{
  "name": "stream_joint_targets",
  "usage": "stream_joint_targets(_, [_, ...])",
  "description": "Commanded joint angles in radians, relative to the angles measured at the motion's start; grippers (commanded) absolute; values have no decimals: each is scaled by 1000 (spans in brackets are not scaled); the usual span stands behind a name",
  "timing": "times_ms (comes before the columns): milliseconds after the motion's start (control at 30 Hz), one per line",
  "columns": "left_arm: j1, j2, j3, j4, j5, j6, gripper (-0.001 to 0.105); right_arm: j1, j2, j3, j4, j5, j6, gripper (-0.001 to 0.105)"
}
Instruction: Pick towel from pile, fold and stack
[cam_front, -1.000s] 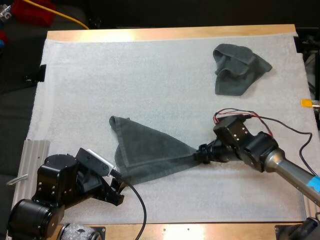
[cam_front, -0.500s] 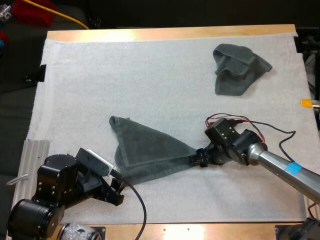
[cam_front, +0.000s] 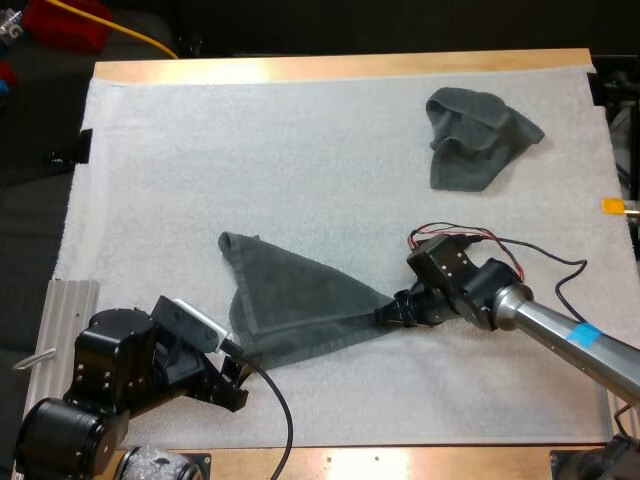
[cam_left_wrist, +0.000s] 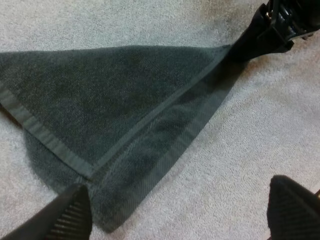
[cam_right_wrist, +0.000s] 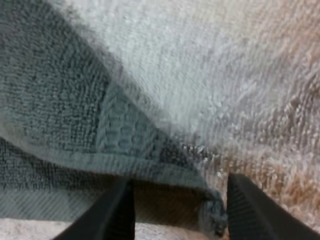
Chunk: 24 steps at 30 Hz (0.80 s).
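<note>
The spread towel (cam_front: 300, 305) lies flat on the mat (cam_front: 250, 150) as a long triangle. Its narrow tip runs in between the fingers of my right gripper (cam_front: 388, 313), and its broad, hemmed end reaches back to just ahead of my left gripper (cam_front: 235, 380).

From the right wrist view, the two fingers (cam_right_wrist: 117, 210) stand partway apart and straddle the towel's corner. The hem passes across the gap and the very tip sits just inside the other finger. I see no squeeze on the cloth from both sides, so I read this gripper as part-open around the corner, not clamped on it. Beyond the fingertips there is towel on the left and bare mat on the right.

From the left wrist view, my own fingers (cam_left_wrist: 70, 215) are spread wide with nothing held. One sits just beside the towel's near folded edge, where two hems meet, and the other is over bare mat, well clear of the cloth. Straight out from these fingers the towel narrows toward the right gripper, which sits at its far tip.

A second, crumpled towel (cam_front: 478, 138) rests well beyond the right gripper's fingers, toward the mat's far side and well apart from the spread one. The wooden table (cam_front: 330, 68) borders the mat.
</note>
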Motion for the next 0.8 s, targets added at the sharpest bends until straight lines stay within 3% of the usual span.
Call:
stream_joint_targets(0, [-2,1,-6,3,5,-7,69,-4,-2,-5,-1,-9,-5,39])
stream_joint_targets(200, [-2,1,-6,3,5,-7,69,-4,-2,-5,8,-32,-5,13])
stream_joint_targets(400, [-2,1,-2,3,5,-7,69,-4,-2,-5,45,-30,-11,1])
stream_joint_targets(633, [-2,1,21,3,37,-15,69,-4,-2,-5,54,-9,-11,0])
stream_joint_targets(700, [-2,1,21,3,44,-28,69,-4,-2,-5,54,-9,-11,7])
stream_joint_targets(767, [-2,1,21,3,44,-28,69,-4,-2,-5,54,-9,-11,23])
